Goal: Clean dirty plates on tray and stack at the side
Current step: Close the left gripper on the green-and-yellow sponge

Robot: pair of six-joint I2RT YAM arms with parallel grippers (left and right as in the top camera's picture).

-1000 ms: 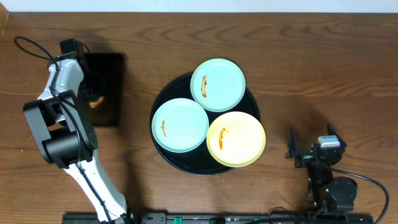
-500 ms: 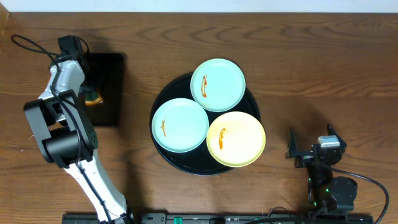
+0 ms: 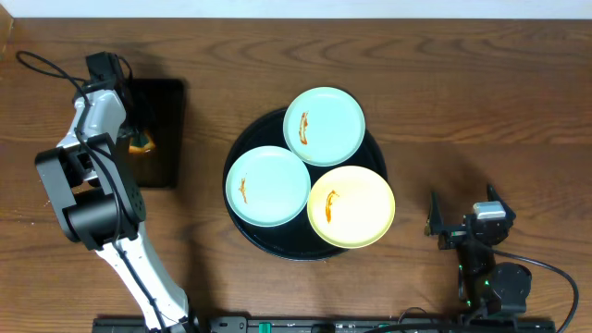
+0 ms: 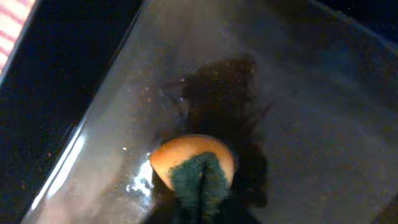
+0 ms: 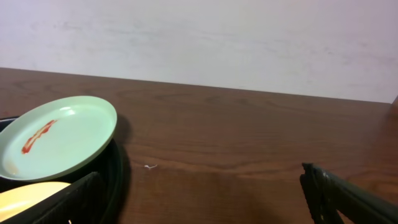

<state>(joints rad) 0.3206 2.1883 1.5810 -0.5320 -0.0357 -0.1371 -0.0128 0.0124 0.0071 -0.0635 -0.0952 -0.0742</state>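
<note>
Three small round sauce-smeared plates lay on the large round glossy black tray (image 3: 268, 244) on the brown wooden bench (image 3: 462, 92): the rear mint-blue plate (image 3: 324, 126), the left mint-blue plate (image 3: 268, 185) and the pale yellow plate (image 3: 351, 206). Over the small rectangular black tray (image 3: 166, 111), the left jaws pinched an orange sponge with a green scouring face (image 4: 194, 165). The right jaws stood wide open, empty.

Overhead top-down; right wrist low, shares mint plate (image 5: 59, 140).

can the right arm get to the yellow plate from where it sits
Probably yes: the yellow plate lies nearest the right arm, only bare table between them, jaws open.
</note>
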